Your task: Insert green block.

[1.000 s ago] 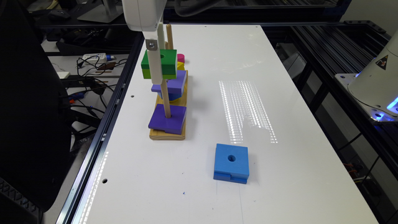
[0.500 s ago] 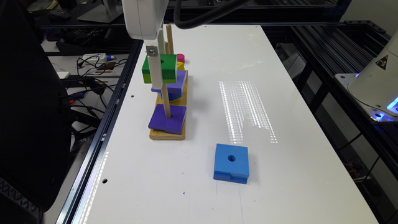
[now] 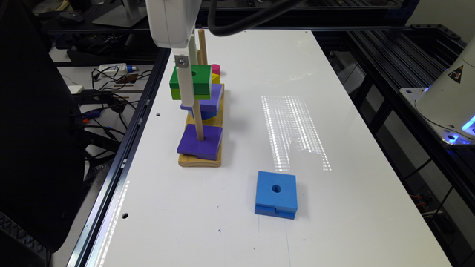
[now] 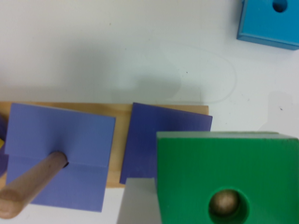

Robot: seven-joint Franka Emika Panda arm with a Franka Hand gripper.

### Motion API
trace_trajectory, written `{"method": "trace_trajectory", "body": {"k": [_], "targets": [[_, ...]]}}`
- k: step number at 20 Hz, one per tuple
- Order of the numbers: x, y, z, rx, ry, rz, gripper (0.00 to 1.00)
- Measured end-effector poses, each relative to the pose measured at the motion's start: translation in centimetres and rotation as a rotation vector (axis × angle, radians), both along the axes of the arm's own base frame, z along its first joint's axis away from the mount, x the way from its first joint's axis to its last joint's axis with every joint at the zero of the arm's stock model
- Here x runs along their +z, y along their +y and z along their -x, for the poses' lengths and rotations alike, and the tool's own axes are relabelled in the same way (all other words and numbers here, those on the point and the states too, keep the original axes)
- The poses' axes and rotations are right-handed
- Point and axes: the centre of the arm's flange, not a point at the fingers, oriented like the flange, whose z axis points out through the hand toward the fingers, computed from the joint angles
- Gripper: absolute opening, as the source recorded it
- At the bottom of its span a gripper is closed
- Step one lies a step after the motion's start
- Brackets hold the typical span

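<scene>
Exterior view: the gripper [image 3: 185,79] hangs over the wooden base [image 3: 200,161] at the tabletop's [image 3: 259,74] 10 o'clock side, grasping the green block [image 3: 195,82]. One white finger [image 3: 184,87] runs down the block's near face. The block is level, held above the darker purple block at the base's near end, with a yellow piece [image 3: 215,78] and a pink one [image 3: 215,68] just behind. That purple block [image 3: 200,141] rests on the base with a peg [image 3: 198,124] through it. A blue block [image 3: 276,193] lies flat on the tabletop toward 5 o'clock, well apart from the base.

In the wrist view, the green block [image 4: 229,179] has a wooden peg tip [image 4: 224,204] showing inside its round hole, so the block sits around that peg's top. Beside it, another peg [image 4: 30,186] rises through a purple block [image 4: 60,154].
</scene>
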Motion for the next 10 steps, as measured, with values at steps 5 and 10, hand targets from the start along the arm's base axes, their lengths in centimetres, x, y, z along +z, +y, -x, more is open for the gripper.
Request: {"method": "trace_trajectory", "body": {"k": [5, 10], "targets": [[-1.1, 0.1, 0.0, 0.002, 0.002, -0.001, 0.0], [-1.8, 0.1, 0.0, 0.005, 0.001, 0.001, 0.0]]}}
